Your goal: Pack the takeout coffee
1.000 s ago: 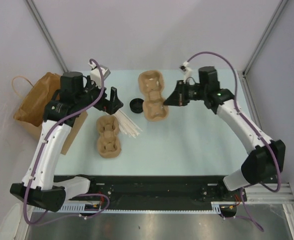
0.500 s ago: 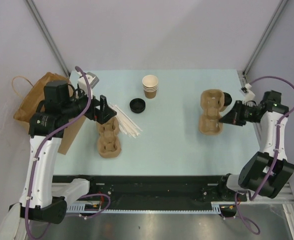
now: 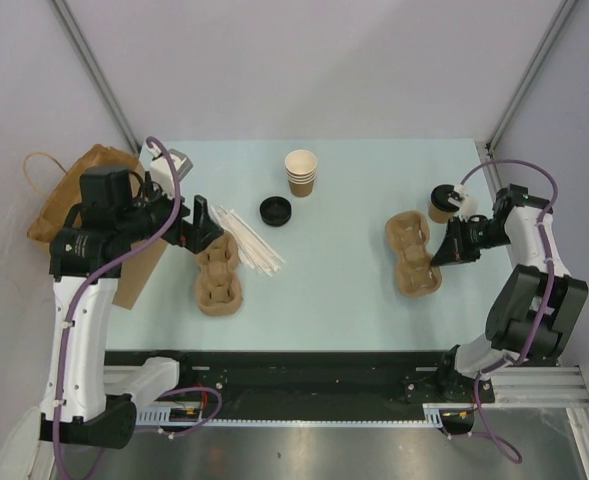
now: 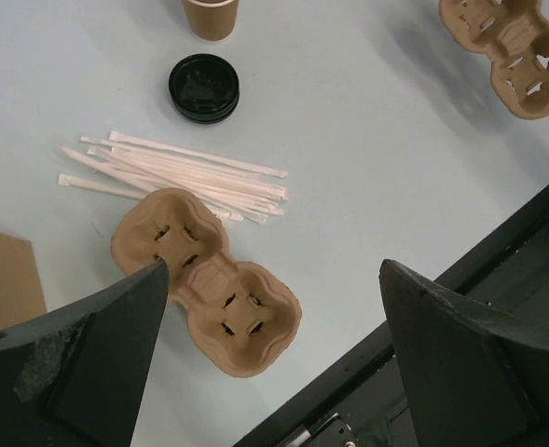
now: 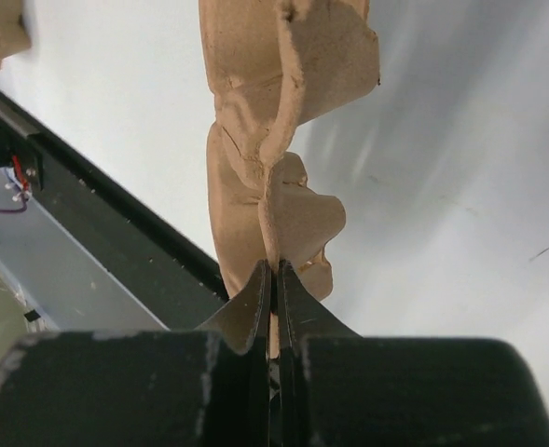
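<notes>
coffee cup (image 3: 441, 203): only one lidded cup that I can spot, upright near the right edge of the worktop (image 3: 354, 180), toward the far side, not packed yet
right jaws: clamped shut on the thin rim of a cup carrier (image 3: 411, 255); in the wrist view the pulp edge (image 5: 274, 112) is pinched right between the tips
left jaws: wide open, holding nothing, hanging over a second carrier (image 4: 209, 279) near the left edge
other stuff: stirrers (image 3: 252, 240) just beside that second carrier, loose black lid (image 3: 275, 210) mid-worktop, stack of lidless cups (image 3: 301, 172) toward the far edge, paper bag (image 3: 79, 195) past the left edge
where it's at: I'd guess the carrier is being lined up for the cup
worry 1: that grip is on a flimsy lip, so a quick swing could tear it or let it slip out
worry 2: cup sits near the carrier's far end and the right wrist, so a sloppy move could tip it or shove it off the right edge
worry 3: carrier looks tilted in the wrist view, so it may land crooked
</notes>
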{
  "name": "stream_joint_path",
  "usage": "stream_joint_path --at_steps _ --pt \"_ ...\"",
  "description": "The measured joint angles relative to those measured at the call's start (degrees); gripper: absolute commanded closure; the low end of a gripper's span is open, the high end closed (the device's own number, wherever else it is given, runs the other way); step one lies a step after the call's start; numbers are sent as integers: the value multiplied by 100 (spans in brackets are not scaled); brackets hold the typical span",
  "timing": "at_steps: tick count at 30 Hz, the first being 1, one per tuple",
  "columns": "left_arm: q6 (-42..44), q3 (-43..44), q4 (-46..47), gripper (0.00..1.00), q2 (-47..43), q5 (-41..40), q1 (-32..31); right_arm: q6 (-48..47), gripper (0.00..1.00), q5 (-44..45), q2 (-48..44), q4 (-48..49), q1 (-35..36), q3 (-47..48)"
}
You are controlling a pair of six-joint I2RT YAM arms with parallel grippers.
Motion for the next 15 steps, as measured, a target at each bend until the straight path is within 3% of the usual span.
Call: stream_joint_path --at_steps 4,6,10,11,15 --pt "20 378 -236 1 83 -122 254 278 100 157 428 435 162 0" --pt "101 625 -376 0 160 -144 483 426 94 192 704 645 229 0" --pt "289 1023 -693 1 328 -210 990 632 64 271 1169 953 319 0" --pt "363 1126 -809 1 380 -221 1117 673 52 295 1235 997 334 0" --pt "732 1550 -1250 1 570 -254 1744 772 35 402 1244 1086 348 0"
